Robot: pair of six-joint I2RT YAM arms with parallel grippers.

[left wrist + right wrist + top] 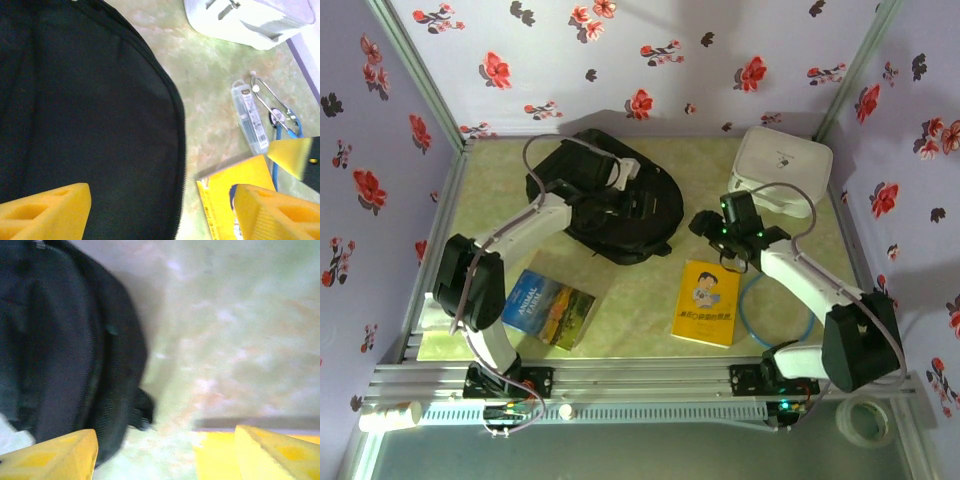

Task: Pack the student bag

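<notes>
Beside student bag (655, 212), yellow book (708, 302)

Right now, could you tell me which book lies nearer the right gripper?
The yellow book, just on the near side of the right gripper; the blue Animal Farm book lies farther off, by the left arm.

My top camera looks down from behind the near edge over the whole table (640, 310). Both wrist cameras hang close, facing down, sharing the student bag (90, 115) at left and yellow book (235, 192) lower right.
</notes>
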